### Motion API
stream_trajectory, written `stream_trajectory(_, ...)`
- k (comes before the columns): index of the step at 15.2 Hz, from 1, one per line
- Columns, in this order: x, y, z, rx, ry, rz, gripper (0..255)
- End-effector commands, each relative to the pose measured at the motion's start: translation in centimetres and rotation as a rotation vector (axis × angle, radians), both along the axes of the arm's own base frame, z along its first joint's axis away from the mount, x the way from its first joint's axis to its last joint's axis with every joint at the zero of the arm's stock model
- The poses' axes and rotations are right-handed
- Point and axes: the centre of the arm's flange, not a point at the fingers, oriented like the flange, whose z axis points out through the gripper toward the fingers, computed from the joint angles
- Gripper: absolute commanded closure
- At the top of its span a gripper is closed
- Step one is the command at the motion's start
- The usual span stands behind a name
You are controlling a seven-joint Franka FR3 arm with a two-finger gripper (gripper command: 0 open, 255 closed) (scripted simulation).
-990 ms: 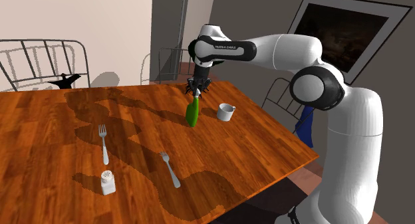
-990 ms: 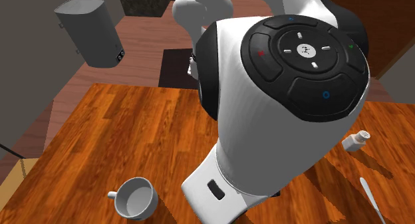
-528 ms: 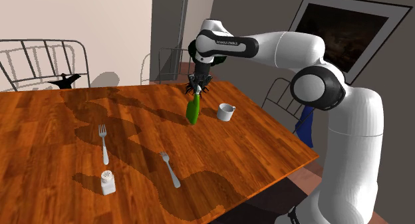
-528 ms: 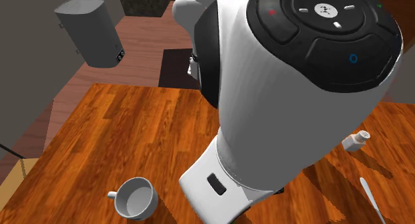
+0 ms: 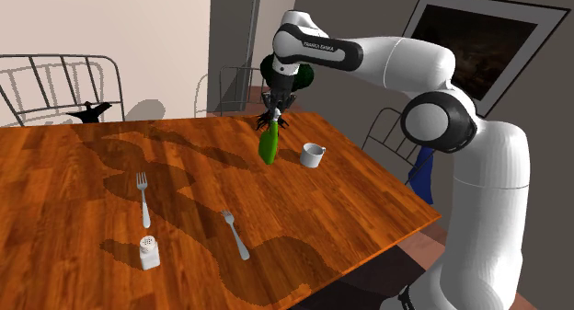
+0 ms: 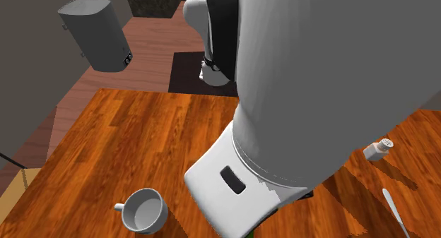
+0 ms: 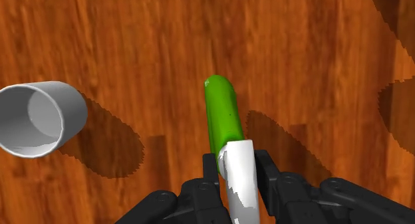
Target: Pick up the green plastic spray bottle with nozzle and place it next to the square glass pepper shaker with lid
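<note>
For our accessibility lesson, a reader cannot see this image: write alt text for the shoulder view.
A white robot arm's black gripper clasps a green spray bottle by its top, tilted, over a wooden table. A white cup stands beside the bottle; nearer the camera are a fork, a second fork and a white shaker.

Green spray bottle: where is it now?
The green spray bottle hangs in the black pincer above the wooden table, left of the white cup in the shoulder view.

The tool (image 5: pixel 274 122) has lifted the green spray bottle (image 5: pixel 269 148) slightly higher
</note>
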Motion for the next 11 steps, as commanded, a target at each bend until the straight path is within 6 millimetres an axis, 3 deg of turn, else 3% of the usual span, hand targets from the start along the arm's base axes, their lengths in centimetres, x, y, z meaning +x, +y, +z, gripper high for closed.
stream_trajectory(1, -0.1, 0.0, 1.1, 0.000, 0.000, 0.000, 255)
stream_trajectory(11, -0.1, 0.0, 6.4, 0.000, 0.000, 0.000, 255)
